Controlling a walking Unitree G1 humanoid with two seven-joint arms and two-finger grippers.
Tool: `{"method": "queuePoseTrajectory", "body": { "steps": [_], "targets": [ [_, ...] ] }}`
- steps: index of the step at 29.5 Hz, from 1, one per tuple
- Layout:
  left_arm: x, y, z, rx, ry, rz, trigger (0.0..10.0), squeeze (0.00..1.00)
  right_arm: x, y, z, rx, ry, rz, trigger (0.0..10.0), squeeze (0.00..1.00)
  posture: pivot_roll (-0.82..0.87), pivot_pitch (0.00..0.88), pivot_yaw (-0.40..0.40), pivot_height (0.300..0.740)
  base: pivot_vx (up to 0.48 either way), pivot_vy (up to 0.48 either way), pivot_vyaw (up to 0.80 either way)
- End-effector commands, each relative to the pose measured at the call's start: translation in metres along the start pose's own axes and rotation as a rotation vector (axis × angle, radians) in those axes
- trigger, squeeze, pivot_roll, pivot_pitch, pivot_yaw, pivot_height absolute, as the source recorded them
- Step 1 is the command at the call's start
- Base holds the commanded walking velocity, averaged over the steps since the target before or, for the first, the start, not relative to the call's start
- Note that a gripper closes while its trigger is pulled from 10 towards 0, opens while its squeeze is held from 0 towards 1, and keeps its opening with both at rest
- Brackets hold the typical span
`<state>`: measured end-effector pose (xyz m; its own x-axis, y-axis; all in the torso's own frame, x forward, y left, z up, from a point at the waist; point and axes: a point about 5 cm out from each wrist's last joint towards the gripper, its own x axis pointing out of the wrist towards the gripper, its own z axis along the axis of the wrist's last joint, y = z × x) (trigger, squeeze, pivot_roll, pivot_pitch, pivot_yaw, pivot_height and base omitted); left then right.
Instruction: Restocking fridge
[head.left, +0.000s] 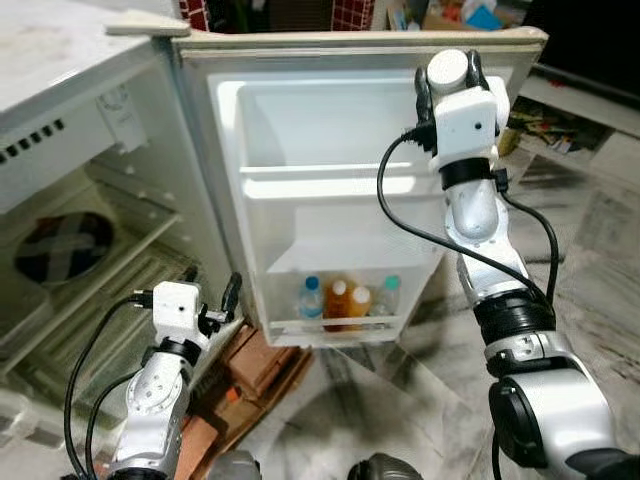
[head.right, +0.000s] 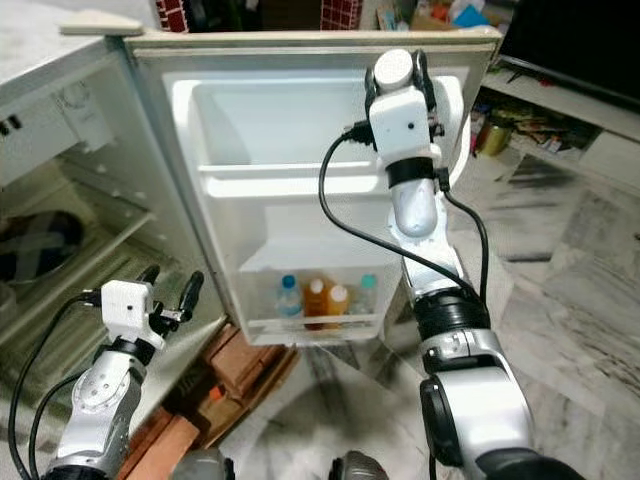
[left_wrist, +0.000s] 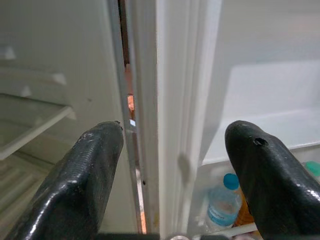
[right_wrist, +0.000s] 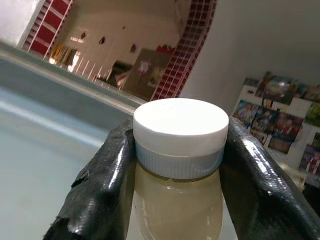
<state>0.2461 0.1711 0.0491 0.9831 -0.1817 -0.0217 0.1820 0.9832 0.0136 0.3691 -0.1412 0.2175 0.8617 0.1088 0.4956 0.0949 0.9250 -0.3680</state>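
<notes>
Right end effector (right_wrist: 177, 165) grasping white-capped bottle (right_wrist: 179, 150), unplaced; four bottles (head.left: 345, 300) already stocked in door shelf (head.left: 335, 327) below.

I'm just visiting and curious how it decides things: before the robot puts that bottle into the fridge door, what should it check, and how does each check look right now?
1. Grip on the bottle: the right gripper clamps the white-capped bottle just under its cap. Ok.
2. Fridge door open: swung wide, shelves facing the robot. Ok.
3. Room on the upper door shelf: looks bare. Ok.
4. Bottom door shelf: already holds four bottles in a row, so little space. Not ok.
5. Left gripper out of the way: open, low by the door's hinge edge. Ok.
6. Bottle height against the shelf opening: cannot tell.
</notes>
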Motion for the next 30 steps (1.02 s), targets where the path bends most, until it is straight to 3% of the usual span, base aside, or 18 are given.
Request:
{"method": "queuePoseTrajectory", "body": {
  "steps": [1,13,21,26,27,28,30],
  "targets": [
    [0.001,-0.003,0.000,0.000,0.003,-0.012,10.0,0.00,0.006,-0.010,0.002,0.019,-0.006,-0.050,10.0,0.00,0.17,0.000,-0.015,0.740,0.000,0.000,0.00],
    [-0.003,-0.001,-0.001,0.008,0.013,-0.005,10.0,0.00,0.002,-0.014,-0.026,0.068,0.179,-0.094,10.0,0.00,0.17,0.000,-0.011,0.740,0.000,0.000,0.00],
    [-0.004,-0.002,-0.002,0.012,0.025,-0.011,10.0,0.00,-0.007,-0.022,-0.052,0.156,0.375,-0.181,10.0,0.00,0.17,0.000,-0.002,0.740,0.000,0.000,0.00],
    [-0.004,-0.002,-0.002,0.013,0.029,-0.012,10.0,0.00,-0.013,-0.023,-0.062,0.207,0.438,-0.185,10.0,0.00,0.17,0.000,0.002,0.740,0.000,0.000,0.00],
    [-0.004,-0.002,-0.002,0.014,0.030,-0.012,10.0,0.00,-0.014,-0.023,-0.063,0.208,0.444,-0.189,10.0,0.78,0.17,0.000,0.001,0.740,0.000,0.000,0.00],
    [-0.005,-0.002,-0.002,0.014,0.030,-0.012,10.0,0.00,-0.015,-0.024,-0.064,0.217,0.450,-0.197,10.0,1.00,0.17,0.000,0.001,0.740,0.000,0.000,0.00],
    [-0.005,-0.002,-0.003,0.015,0.032,-0.012,10.0,0.00,-0.014,-0.026,-0.063,0.182,0.439,-0.198,10.0,1.00,0.17,0.000,0.001,0.740,0.000,0.000,0.00]
  ]
}}
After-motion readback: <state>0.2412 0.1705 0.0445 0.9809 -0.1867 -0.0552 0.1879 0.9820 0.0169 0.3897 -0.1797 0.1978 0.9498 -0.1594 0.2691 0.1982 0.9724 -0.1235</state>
